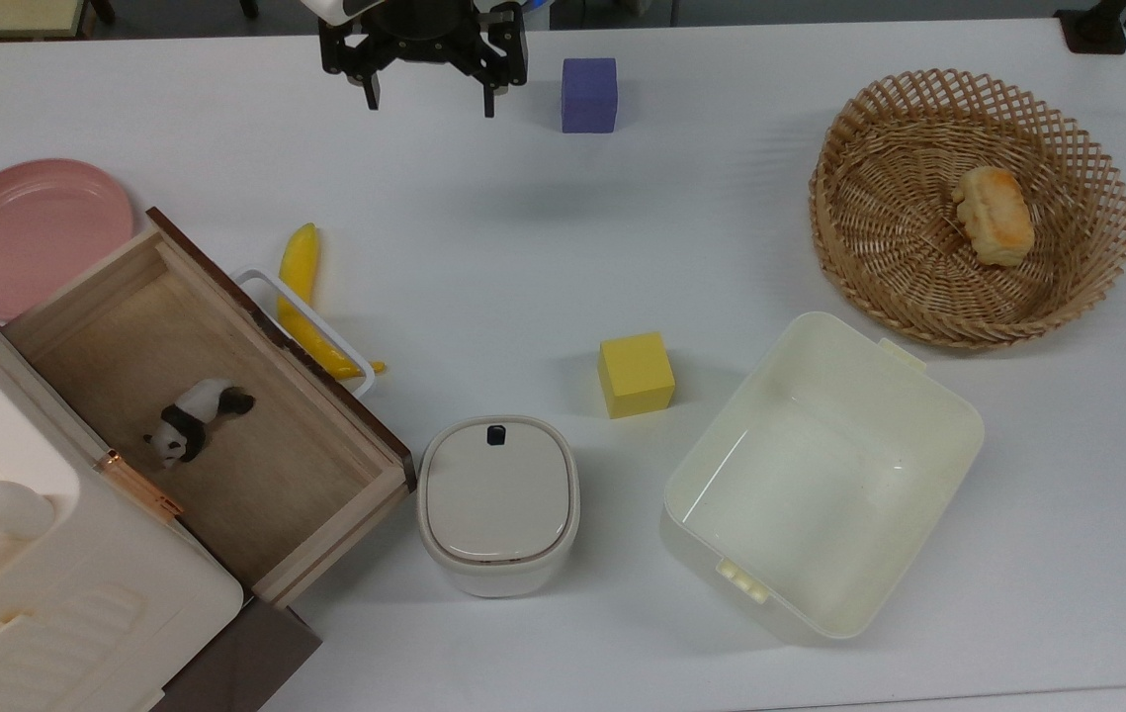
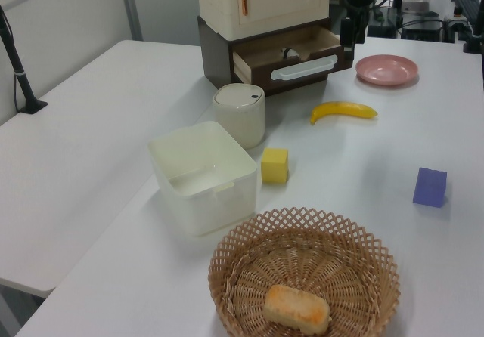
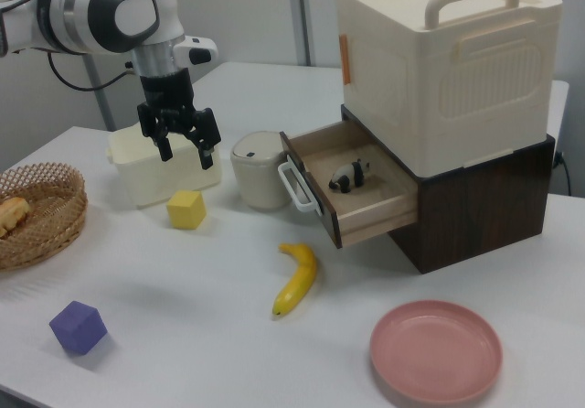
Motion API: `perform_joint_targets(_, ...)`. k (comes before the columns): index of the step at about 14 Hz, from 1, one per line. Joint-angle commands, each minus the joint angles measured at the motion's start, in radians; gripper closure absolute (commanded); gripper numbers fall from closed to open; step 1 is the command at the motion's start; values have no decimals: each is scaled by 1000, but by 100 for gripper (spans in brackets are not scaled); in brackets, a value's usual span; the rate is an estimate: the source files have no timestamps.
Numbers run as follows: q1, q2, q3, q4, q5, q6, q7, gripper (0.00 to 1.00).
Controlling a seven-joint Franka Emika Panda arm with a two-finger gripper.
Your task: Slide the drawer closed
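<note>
Light-wood drawer (image 1: 226, 415) is pulled well out of the dark wooden base, dark front panel and white loop handle (image 1: 310, 331) facing the bench. Our claw (image 1: 427, 99) hangs open and empty, well apart from it. We'd worry about the smooth yellow banana (image 1: 310, 307) lying under that handle, plus the rounded lidded container (image 1: 498, 504) near the corner: a skewed push could jam or knock them.

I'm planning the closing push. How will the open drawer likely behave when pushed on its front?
The drawer looks like a rigid wooden box, so it should probably slide in without flexing. It holds just a small panda figure, so it's likely light. The figure may topple or slide if it's pushed fast.
</note>
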State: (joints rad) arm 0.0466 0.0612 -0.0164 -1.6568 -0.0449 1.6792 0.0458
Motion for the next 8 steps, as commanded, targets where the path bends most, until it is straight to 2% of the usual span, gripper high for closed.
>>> perform_joint_targets(1,-5,15,-27,6,16,-24,-68,0)
perform_joint_targets(8,-14,15,-25,12,17,-16,-69,0)
